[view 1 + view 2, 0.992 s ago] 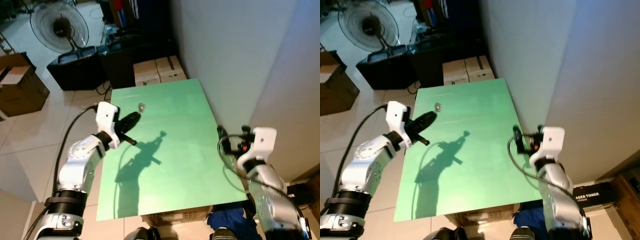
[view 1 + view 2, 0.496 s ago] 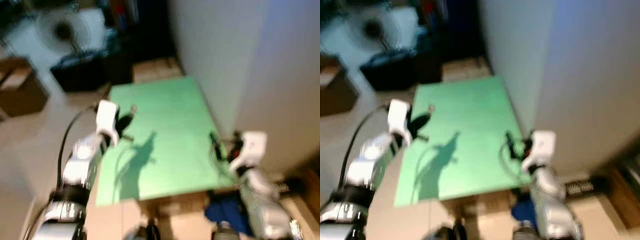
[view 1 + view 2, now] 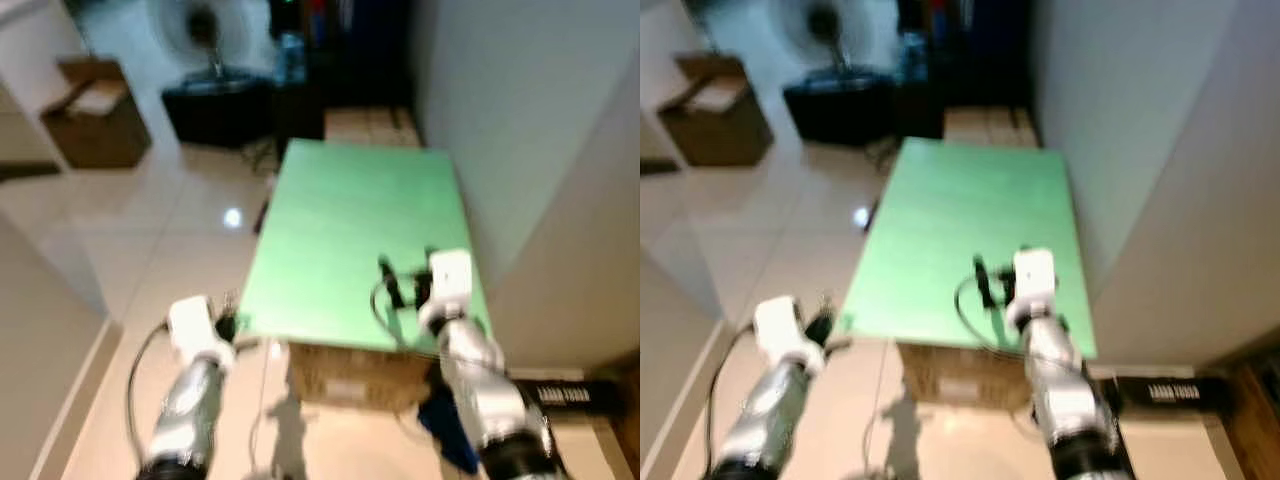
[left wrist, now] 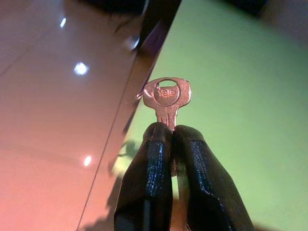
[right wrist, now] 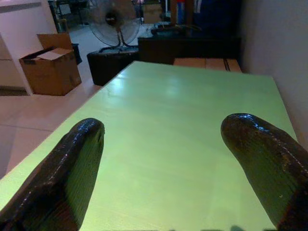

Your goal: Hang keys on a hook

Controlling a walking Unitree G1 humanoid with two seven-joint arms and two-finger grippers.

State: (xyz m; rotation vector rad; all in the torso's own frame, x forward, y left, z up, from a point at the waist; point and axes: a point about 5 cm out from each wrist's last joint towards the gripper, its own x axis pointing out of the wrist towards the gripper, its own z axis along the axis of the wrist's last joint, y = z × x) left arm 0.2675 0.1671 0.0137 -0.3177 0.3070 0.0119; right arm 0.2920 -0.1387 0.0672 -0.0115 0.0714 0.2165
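My left gripper (image 4: 172, 132) is shut on the blade of a brass key (image 4: 167, 97), whose round head stamped "Yale" sticks out past the fingertips. In the blurred eye views this left gripper (image 3: 228, 325) sits low beside the near left corner of the green table (image 3: 350, 200), over the floor. My right gripper (image 3: 392, 283) hovers above the table's near right part. Its fingers (image 5: 72, 159) stand wide apart, open, with nothing between them.
A white wall (image 3: 520, 150) runs along the table's right side. Beyond the table stand a fan (image 3: 195, 25) on a black case (image 3: 215, 105) and an open cardboard box (image 3: 95, 125). Cardboard boxes (image 3: 350, 375) sit under the table. Tiled floor (image 3: 150, 240) lies to the left.
The whole view has shifted and blurred as the camera moved. My left gripper, earlier above the table's left side by a small metal object, is now off the near left corner, lower.
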